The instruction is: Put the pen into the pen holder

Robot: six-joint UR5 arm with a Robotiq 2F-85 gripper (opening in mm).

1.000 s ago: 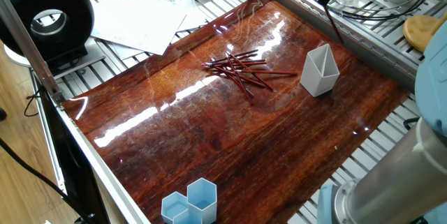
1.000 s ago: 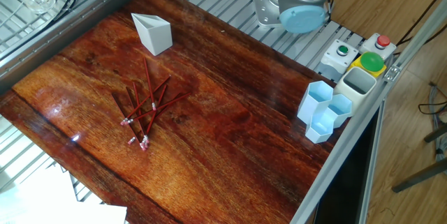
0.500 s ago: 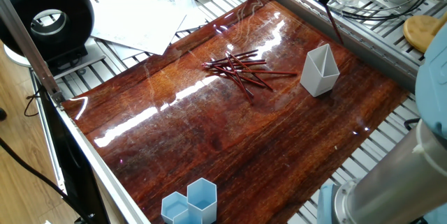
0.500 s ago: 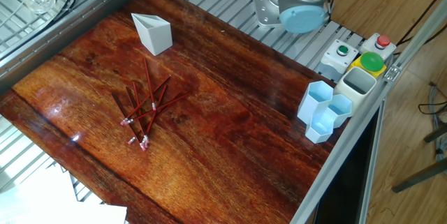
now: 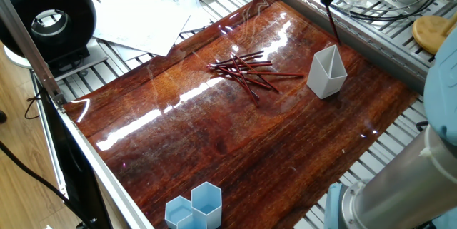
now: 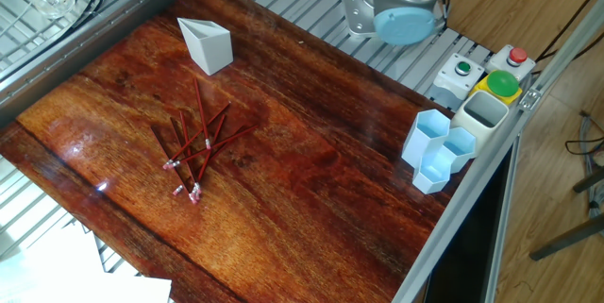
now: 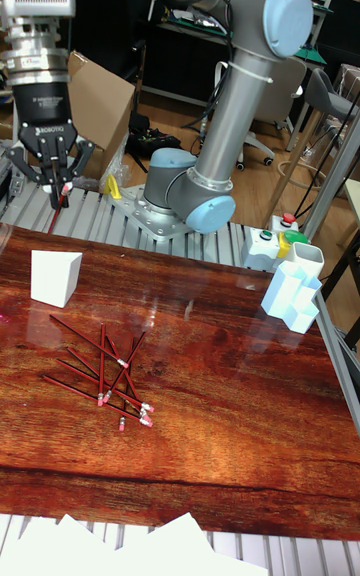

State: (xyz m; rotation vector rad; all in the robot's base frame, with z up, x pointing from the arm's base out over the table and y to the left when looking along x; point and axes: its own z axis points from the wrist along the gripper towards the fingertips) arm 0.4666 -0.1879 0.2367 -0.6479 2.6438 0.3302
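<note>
Gripper [image 7: 58, 179] pinches pen [image 7: 56, 206] above table's far edge, fingers pressed onto its upper end. Pen hangs near-upright, slightly tilted, pale eraser end up at fingers, lower tip down toward rail behind pen holder [image 7: 56, 277]. Tall fixed view alone shows whole gripper and arm [image 7: 240, 56]. One fixed view catches pen [image 5: 332, 16] as dark slanted line above holder [image 5: 326, 72], gripper cut off at top. Other fixed view shows holder [image 6: 207, 44] and loose pens [image 6: 193, 152] on table [image 6: 311, 180]; held pen barely discernible.
</note>
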